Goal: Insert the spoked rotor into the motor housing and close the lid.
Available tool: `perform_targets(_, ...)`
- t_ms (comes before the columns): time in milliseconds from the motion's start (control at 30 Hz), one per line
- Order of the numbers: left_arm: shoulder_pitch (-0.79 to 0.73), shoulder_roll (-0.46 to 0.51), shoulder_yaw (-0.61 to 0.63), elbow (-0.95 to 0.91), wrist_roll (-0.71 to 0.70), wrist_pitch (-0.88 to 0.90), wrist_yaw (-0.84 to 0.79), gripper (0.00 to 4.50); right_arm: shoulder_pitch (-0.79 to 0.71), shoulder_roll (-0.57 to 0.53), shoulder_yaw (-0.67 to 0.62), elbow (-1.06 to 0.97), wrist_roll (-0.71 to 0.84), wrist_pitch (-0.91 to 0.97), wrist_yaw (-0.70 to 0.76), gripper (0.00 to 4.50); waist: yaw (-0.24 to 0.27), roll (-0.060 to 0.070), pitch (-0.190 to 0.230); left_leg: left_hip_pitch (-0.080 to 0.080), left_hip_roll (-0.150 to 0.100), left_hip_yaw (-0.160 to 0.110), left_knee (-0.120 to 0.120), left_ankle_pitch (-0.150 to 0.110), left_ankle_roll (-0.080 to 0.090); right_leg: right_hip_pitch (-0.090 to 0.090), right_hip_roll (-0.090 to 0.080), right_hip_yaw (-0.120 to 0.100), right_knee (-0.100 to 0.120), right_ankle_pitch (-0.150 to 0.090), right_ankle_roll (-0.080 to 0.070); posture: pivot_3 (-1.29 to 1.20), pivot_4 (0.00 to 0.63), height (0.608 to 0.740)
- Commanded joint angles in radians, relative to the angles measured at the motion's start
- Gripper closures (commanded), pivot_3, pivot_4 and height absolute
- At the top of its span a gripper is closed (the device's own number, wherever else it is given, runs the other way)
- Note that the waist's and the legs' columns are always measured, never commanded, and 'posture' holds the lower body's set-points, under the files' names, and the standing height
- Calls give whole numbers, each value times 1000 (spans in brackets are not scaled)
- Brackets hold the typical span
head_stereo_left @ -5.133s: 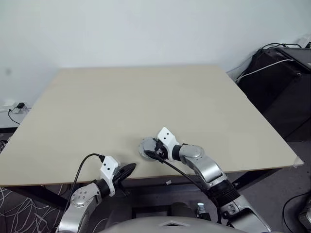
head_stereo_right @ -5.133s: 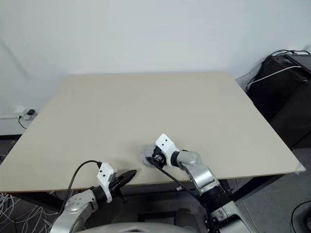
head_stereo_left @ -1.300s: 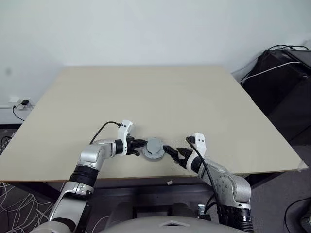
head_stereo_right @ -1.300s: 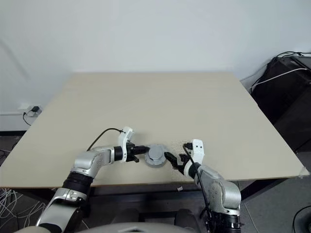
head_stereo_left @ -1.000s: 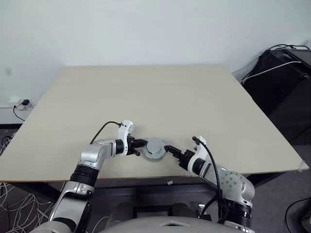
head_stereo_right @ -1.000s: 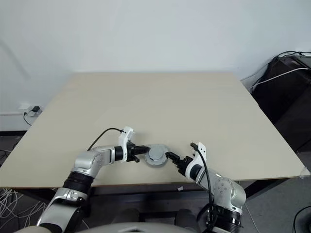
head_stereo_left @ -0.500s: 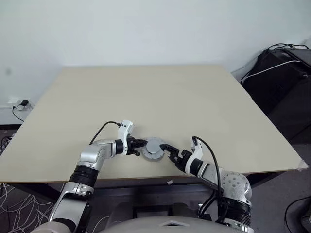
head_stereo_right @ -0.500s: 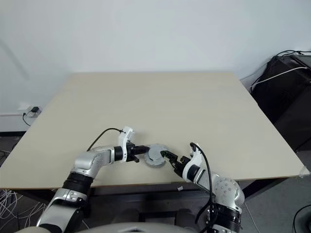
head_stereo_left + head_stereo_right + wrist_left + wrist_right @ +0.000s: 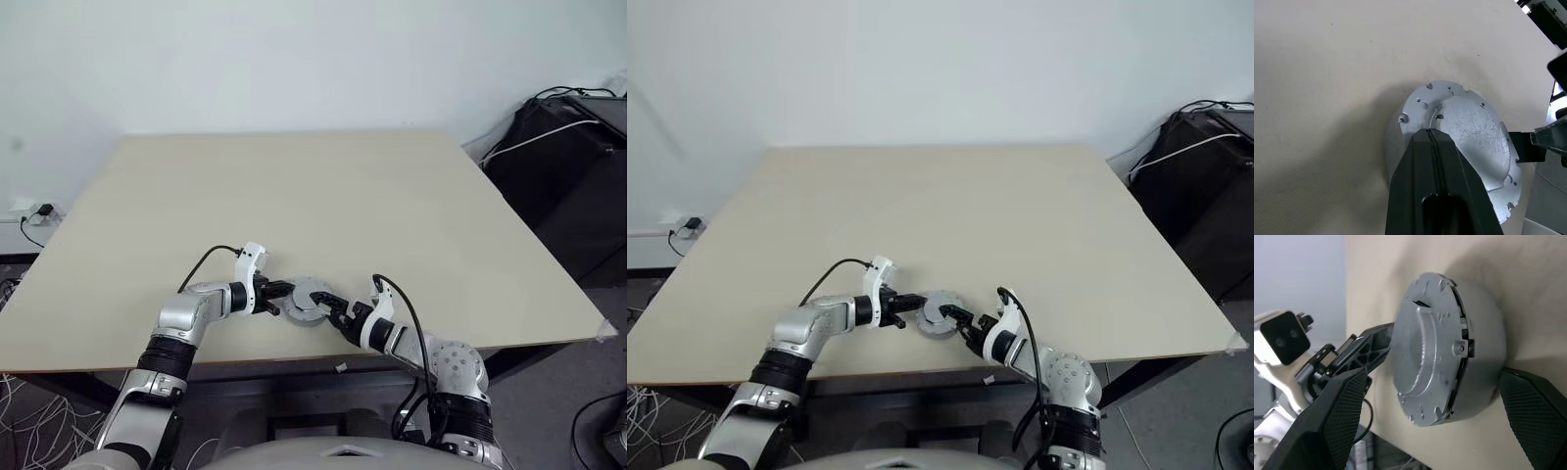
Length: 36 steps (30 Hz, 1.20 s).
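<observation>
The round silver motor housing [image 9: 307, 299] lies on the table near its front edge, with its lid [image 9: 1422, 347] sitting on top. The spoked rotor is hidden. My left gripper [image 9: 278, 291] is shut, and its fingertips [image 9: 1432, 139] rest against the lid's rim from the left. My right gripper [image 9: 329, 303] is open and reaches in from the right. Its two fingers [image 9: 1341, 417] stand on either side of the housing, which sits between them. One right finger [image 9: 1524, 147] shows beyond the housing in the left wrist view.
The beige table [image 9: 323, 196] stretches far behind the housing, and its front edge [image 9: 294, 357] runs just below both grippers. Black equipment with cables [image 9: 568, 147] stands off the table at the right.
My right gripper has stayed close to the housing and turned, so its open fingers now straddle it. The left gripper has moved in toward the housing, which has stayed put.
</observation>
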Motion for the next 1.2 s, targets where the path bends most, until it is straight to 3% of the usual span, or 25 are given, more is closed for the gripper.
perform_targets(33, 20, -9, -36, 8, 10, 25, 4, 4500, -66, 90, 24, -3, 94, 21, 44, 29, -2, 0, 0, 0, 0, 0, 0, 0, 0, 0, 0, 0, 0, 0, 0, 0, 0, 740)
perform_targets(533, 22, -15, -39, 5, 10, 25, 2, 4500, -89, 110, 32, 56, 116, -45, -71, 29, -7, 0, 0, 0, -1, 0, -3, 0, 0, -1, 1, 0, 0, -2, 0, 0, 0, 740)
perform_targets(667, 22, -16, -39, 5, 10, 24, 3, 4500, -92, 117, 42, 51, 146, -54, -90, 952, -8, 0, 0, 1, 0, 0, -3, 0, 0, -1, 1, 0, 0, -2, 0, 0, 0, 740)
perform_targets(767, 24, -17, -38, 5, 11, 23, 5, 4500, -93, 118, 52, 33, 172, -47, -97, 1994, -9, 0, 1, 0, 0, 0, -3, 0, 0, -1, 1, 0, 0, -2, 0, 0, 0, 740)
perform_targets(933, 26, -23, -32, 5, 18, 22, 6, 4500, -84, 106, 71, 21, 196, -38, -116, 3077, -15, 0, 1, 1, 0, 0, -3, 0, 0, -1, 1, 0, 0, -2, 0, 0, 0, 740)
perform_targets(1200, 27, -30, -28, 9, 20, 16, 5, 4500, -65, 97, 86, 9, 211, -21, -140, 3204, -15, 0, 1, 1, 2, 0, -3, 0, 0, -1, 1, 0, 0, -2, 0, 0, 0, 740)
